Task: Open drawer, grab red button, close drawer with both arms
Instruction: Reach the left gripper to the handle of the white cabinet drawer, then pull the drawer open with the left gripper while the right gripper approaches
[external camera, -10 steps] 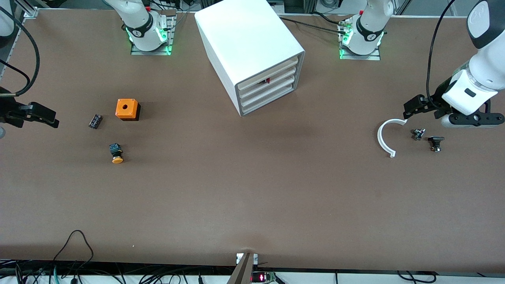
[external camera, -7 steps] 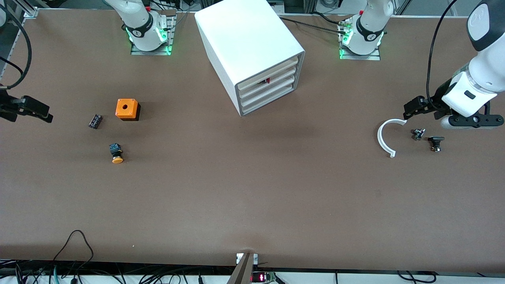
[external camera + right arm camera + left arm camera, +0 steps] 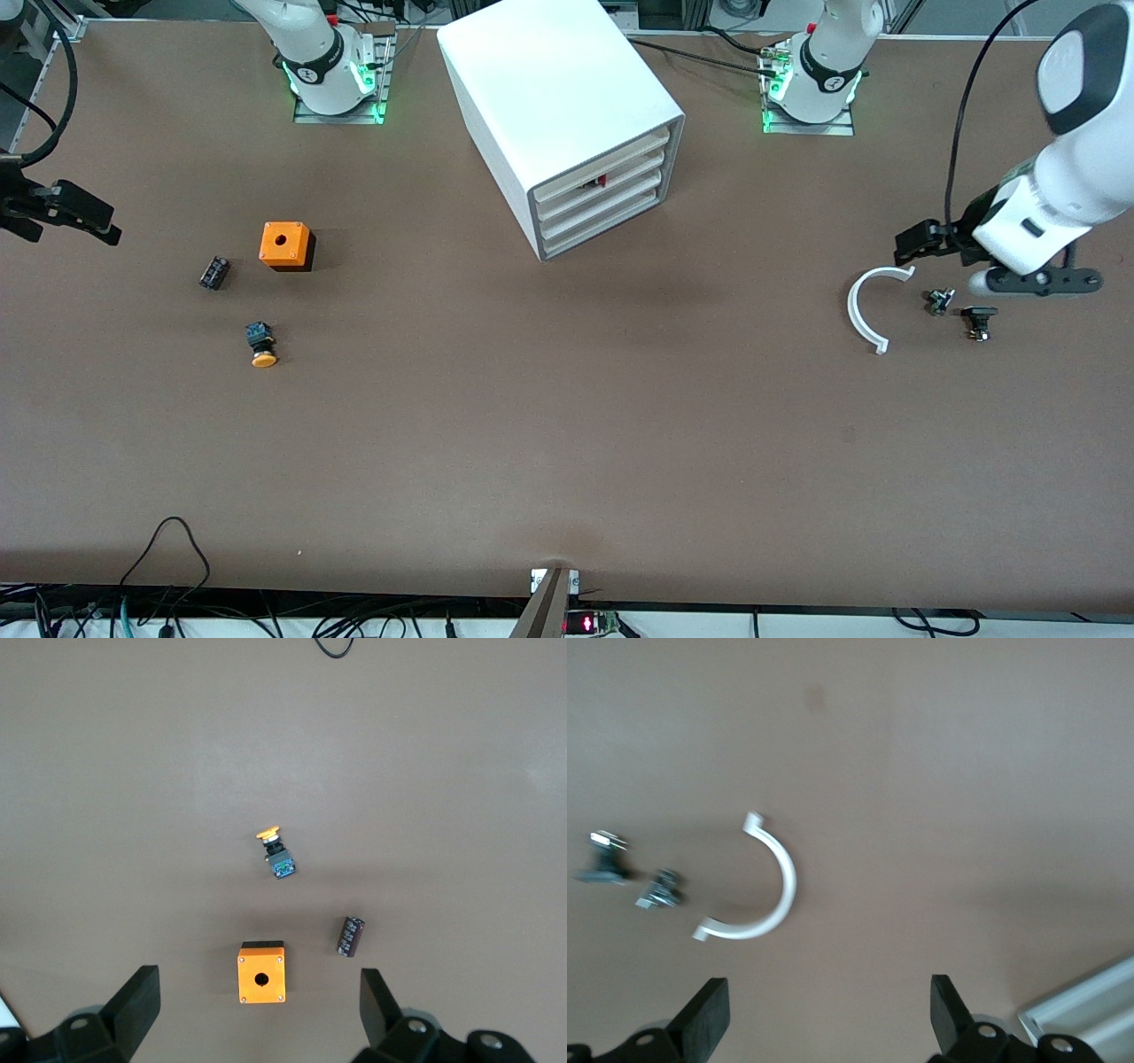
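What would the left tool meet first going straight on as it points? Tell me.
Most likely the bare table just beside the white curved piece; the open left tool points down there. Depth is unclear, so it might clip the curved piece first.

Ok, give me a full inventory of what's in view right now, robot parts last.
cabinet: 1, white, four drawers, mid-table between the bases
drawer: 1, cream front, second from top, slightly ajar
button: 1, red cap, in that gap
orange box: 1, holed, right arm's end
orange-capped button: 1, nearer the camera than the box
dark cylinder: 1, beside the box
white curved clip: 1, left arm's end
small metal parts: 2, beside the clip
left tool: open, over the clip
right tool: open, over its table end
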Robot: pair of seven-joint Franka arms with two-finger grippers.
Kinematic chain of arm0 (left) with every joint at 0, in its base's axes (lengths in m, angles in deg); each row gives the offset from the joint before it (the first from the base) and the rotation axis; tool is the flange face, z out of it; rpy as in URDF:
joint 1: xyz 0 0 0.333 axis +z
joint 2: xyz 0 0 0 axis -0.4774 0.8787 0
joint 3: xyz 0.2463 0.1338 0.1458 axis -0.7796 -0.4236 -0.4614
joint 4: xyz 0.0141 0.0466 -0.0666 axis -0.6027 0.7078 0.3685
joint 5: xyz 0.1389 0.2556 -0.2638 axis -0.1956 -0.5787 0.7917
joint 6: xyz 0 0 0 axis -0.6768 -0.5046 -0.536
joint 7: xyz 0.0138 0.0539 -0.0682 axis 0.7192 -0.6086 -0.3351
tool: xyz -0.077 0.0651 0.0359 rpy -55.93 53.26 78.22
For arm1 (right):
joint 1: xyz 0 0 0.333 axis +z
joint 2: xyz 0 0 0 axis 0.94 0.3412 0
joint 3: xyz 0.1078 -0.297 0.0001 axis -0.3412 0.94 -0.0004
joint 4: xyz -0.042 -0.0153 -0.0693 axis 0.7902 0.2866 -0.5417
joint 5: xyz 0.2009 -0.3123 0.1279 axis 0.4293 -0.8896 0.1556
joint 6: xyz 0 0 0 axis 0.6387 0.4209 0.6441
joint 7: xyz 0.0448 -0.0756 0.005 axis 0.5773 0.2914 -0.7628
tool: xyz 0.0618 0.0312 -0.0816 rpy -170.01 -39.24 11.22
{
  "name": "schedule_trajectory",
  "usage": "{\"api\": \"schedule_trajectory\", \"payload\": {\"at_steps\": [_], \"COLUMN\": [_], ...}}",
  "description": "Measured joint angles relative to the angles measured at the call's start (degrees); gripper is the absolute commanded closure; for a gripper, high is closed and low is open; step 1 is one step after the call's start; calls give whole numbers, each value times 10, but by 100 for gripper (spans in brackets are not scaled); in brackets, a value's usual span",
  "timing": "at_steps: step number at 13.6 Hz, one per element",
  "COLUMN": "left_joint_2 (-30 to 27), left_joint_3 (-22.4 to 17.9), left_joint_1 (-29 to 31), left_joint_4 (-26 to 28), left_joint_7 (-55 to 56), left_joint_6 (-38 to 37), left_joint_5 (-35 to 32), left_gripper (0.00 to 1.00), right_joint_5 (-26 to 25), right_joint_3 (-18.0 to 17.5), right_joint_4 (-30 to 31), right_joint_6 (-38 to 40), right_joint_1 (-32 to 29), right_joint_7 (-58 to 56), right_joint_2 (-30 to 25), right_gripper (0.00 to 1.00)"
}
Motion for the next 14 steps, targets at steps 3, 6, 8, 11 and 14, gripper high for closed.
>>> {"api": "schedule_trajectory", "payload": {"at_steps": [3, 6, 8, 11, 14], "left_joint_2": [44, 76, 90, 119, 148], "left_joint_3": [12, 57, 107, 150, 191], "left_joint_1": [-4, -10, -17, -52, -71], "left_joint_4": [64, 101, 123, 167, 191], "left_joint_7": [-4, -7, -6, -22, -28], "left_joint_6": [-5, 16, 41, 75, 114], "left_joint_5": [130, 176, 227, 332, 361], "left_gripper": [0, 0, 0, 0, 0], "right_joint_5": [0, 1, 11, 14, 44], "right_joint_3": [0, -5, -8, -14, -16], "right_joint_4": [3, 6, 7, 8, 9], "right_joint_6": [-7, -25, -28, -29, -30], "right_joint_1": [0, 11, 34, 60, 67], "right_joint_7": [0, 0, 0, 1, -1], "right_joint_2": [1, 7, 13, 18, 30], "right_gripper": [0, 0, 0, 0, 0]}}
